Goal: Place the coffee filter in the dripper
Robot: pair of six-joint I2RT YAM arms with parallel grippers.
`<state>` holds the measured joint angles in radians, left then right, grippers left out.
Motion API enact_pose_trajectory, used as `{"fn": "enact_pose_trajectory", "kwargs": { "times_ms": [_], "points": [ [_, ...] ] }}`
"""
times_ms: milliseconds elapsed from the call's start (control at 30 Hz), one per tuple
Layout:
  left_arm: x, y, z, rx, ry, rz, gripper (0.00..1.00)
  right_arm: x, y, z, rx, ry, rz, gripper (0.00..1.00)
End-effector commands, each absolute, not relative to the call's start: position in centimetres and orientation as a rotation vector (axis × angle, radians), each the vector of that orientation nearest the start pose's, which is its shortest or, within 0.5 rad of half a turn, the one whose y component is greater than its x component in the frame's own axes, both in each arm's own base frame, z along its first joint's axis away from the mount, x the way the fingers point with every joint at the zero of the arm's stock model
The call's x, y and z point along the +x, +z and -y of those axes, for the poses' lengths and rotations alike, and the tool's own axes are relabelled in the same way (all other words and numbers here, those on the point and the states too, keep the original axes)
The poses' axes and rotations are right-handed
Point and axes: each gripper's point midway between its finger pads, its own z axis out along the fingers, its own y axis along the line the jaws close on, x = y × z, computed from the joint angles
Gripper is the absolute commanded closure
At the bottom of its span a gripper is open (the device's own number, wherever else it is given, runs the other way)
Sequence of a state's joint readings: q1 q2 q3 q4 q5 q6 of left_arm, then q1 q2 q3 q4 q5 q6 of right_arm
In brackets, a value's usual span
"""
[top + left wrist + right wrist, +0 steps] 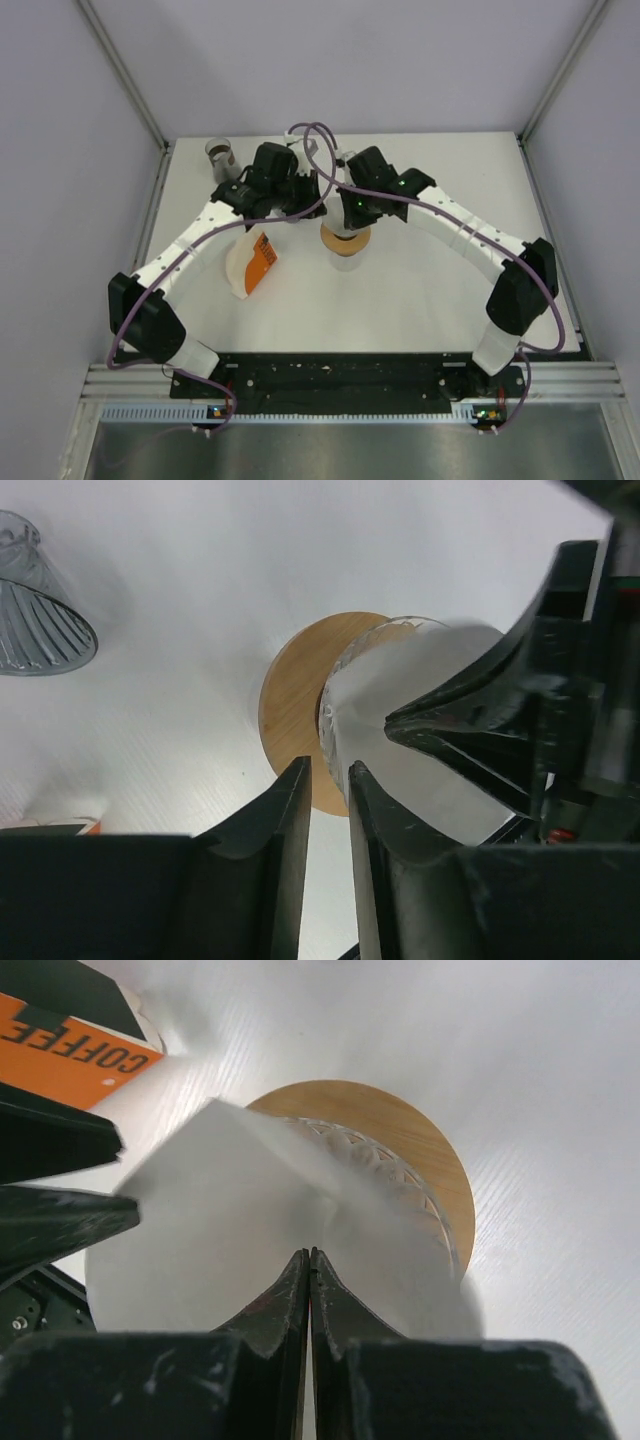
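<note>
Top view looks down from behind; both wrist views peer closely past their fingers (285,850) at the dripper (400,1130).

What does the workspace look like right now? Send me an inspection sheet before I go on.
Surface: white table, no spills seen.
Job's things: coffee filter lies over the rim of the glass dripper, not clearly seated; the dripper stands on its wooden base.
Clutter: orange-labelled filter pack left of the dripper; ribbed glass cone at the far left.
Tools: right tool shut on the filter; left tool slightly open, holding nothing.
Cables: purple cables loop between the wrists.
Surroundings: grey walls; metal rails and a black strip along the table's front edge.
</note>
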<state>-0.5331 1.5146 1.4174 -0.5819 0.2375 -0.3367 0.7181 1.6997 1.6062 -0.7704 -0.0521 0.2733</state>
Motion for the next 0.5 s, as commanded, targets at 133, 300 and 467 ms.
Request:
{"fn": "enact_pose_trajectory", "kwargs": {
  "times_ms": [133, 300, 467],
  "points": [
    [34.5, 29.9, 25.6, 0.344, -0.746, -2.122, 0.51, 31.6, 19.8, -31.0, -0.681, 0.413, -2.442, 1.00],
    [34.5, 31.0, 24.3, 0.241, -0.790, -2.127, 0.48, 32.4, 18.1, -30.8, -0.715, 0.279, -2.510, 1.00],
    [33.5, 28.4, 23.6, 0.123, -0.831, -2.205, 0.47, 32.3, 16.5, -30.5, -0.736, 0.201, -2.584, 1.00]
  ]
}}
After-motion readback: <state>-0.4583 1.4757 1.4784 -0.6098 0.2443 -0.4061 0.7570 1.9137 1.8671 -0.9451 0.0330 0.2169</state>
